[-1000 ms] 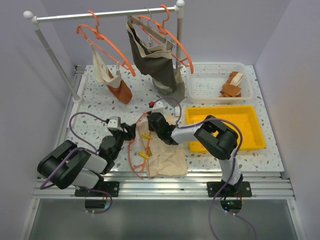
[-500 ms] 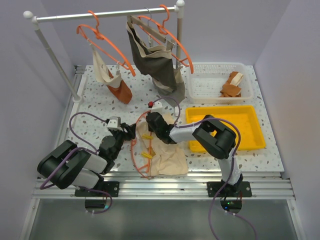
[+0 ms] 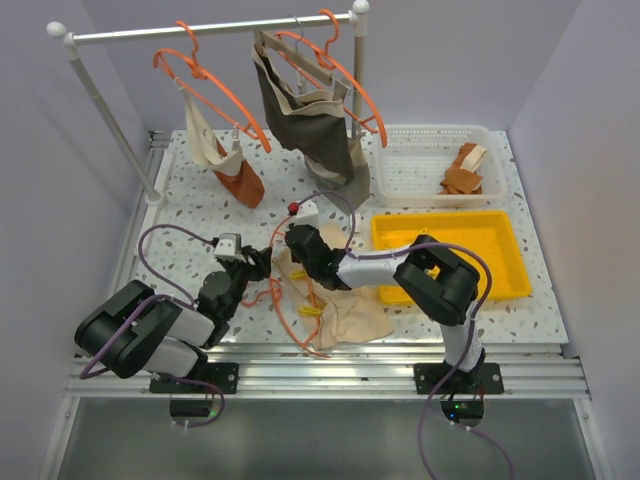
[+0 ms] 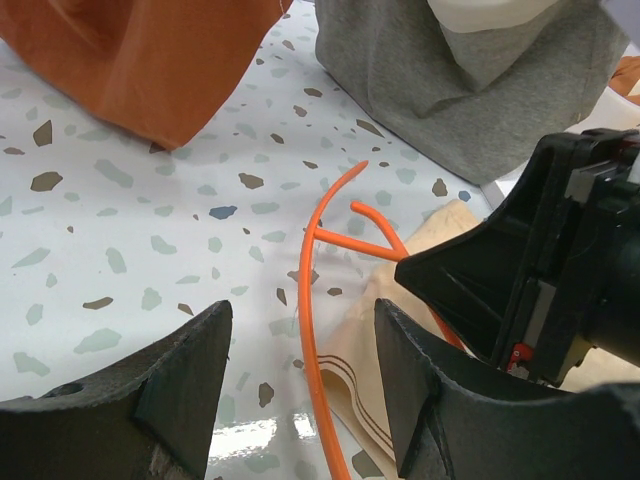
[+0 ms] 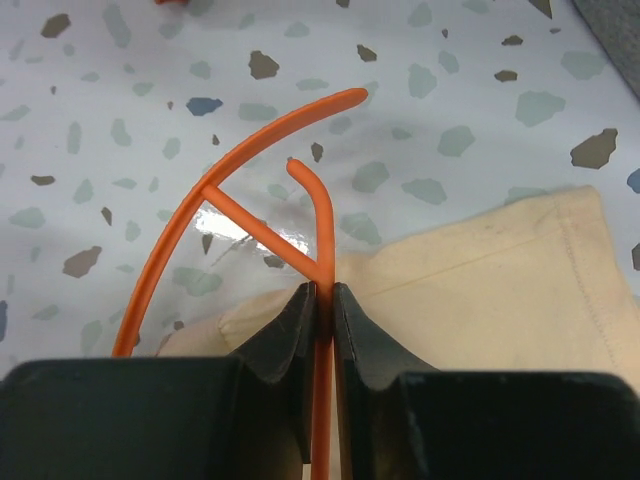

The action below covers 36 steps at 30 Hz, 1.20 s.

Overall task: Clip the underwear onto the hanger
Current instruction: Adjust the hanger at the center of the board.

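As right claw (image 5: 322, 293) pinches hanger (image 5: 207, 190), nearly shut

- The hanger (image 4: 312, 228) lies on the table (image 3: 190, 200) at front centre, partly over the underwear (image 3: 350, 315).
- The underwear spreads to the hanger's right, near the front edge.
- The right gripper (image 5: 322, 290) pinches the hanger's wire above the underwear's edge.
- The left gripper (image 3: 258, 265) sits just left of the hanger, apart from it.
- The tray (image 3: 450, 218) lies right of the underwear, with the basket (image 3: 430, 130) behind it.
- The rail (image 3: 210, 28) spans the back.
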### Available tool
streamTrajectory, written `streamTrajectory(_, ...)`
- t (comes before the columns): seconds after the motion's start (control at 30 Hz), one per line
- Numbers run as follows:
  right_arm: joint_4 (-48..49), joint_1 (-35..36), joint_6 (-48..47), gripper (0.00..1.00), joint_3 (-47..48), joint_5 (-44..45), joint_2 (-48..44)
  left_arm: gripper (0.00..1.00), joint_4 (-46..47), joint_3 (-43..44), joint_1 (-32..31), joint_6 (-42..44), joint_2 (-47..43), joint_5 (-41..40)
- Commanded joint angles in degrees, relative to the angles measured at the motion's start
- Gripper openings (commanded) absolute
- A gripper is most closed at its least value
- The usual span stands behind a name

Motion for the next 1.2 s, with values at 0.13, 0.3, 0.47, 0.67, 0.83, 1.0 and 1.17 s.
streamTrajectory(0.13,-0.84,1.89,-1.92,0.12,3.80,2.95,-3.47,0.63,7.06,-0.96,-0.04,0.37,-1.52,-0.98)
streamTrajectory(0.3,-1.36,2.85,-1.66,0.12,6.61,0.05,-1.28,0.63,6.80,-0.79,-0.13,0.28,-1.34,-0.98)
streamTrajectory(0.47,-2.15,3.12,-0.78,0.13,9.16,-3.20,1.36,0.63,6.80,-0.61,-0.13,0.28,-1.08,-0.98)
streamTrajectory(0.67,-3.38,3.56,0.36,0.13,10.83,-5.40,4.96,0.63,6.18,-0.17,-0.13,0.19,-0.90,-0.72)
streamTrajectory(0.83,-3.91,3.73,0.63,0.16,11.01,-6.11,6.63,0.63,6.27,-0.17,-0.04,0.10,-0.73,-0.63)
streamTrajectory(1.0,-3.92,3.91,0.01,0.34,10.66,-6.46,6.73,0.63,6.36,-0.26,-0.13,0.02,-0.64,-0.72)
streamTrajectory(1.17,1.44,3.91,-2.88,0.53,6.71,-6.81,3.21,0.63,6.45,-0.17,-0.13,0.02,-0.46,-0.72)
